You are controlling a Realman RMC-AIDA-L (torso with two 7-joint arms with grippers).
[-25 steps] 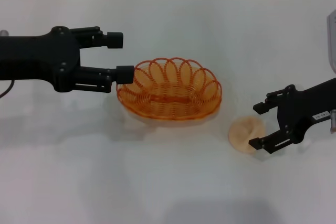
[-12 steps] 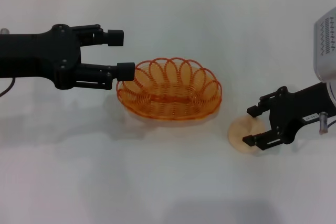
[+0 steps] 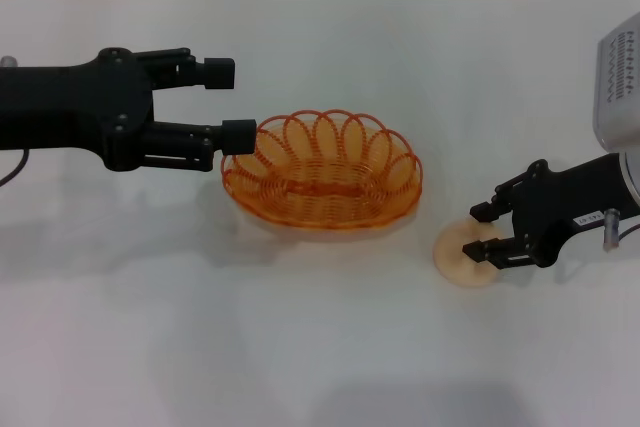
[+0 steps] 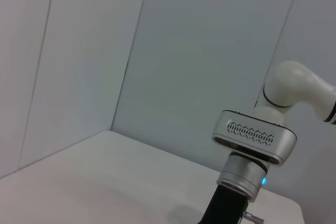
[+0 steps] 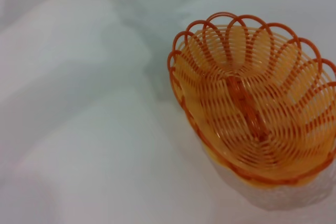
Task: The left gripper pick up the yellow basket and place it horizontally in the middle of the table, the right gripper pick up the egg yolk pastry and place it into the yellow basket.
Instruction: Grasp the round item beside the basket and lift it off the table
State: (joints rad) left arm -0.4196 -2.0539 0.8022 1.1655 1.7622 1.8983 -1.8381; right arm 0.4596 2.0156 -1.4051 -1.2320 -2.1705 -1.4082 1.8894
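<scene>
The yellow basket (image 3: 322,169) stands upright in the middle of the table (image 3: 320,347); it also shows in the right wrist view (image 5: 252,108). My left gripper (image 3: 229,103) is open just left of the basket, with its nearer fingertip at the basket's left rim. The egg yolk pastry (image 3: 455,252) lies on the table to the right of the basket. My right gripper (image 3: 479,231) reaches in from the right and sits over the pastry's right side. Its fingers are still apart, one at the pastry's far edge and one across its middle.
The right arm's silver-grey housing (image 3: 620,77) hangs at the right edge and also shows in the left wrist view (image 4: 254,140). A pale wall runs along the table's far side. White tabletop lies in front of the basket.
My right gripper has moved left over the pastry and its fingers have narrowed. My left gripper has not moved. The basket has stayed put.
</scene>
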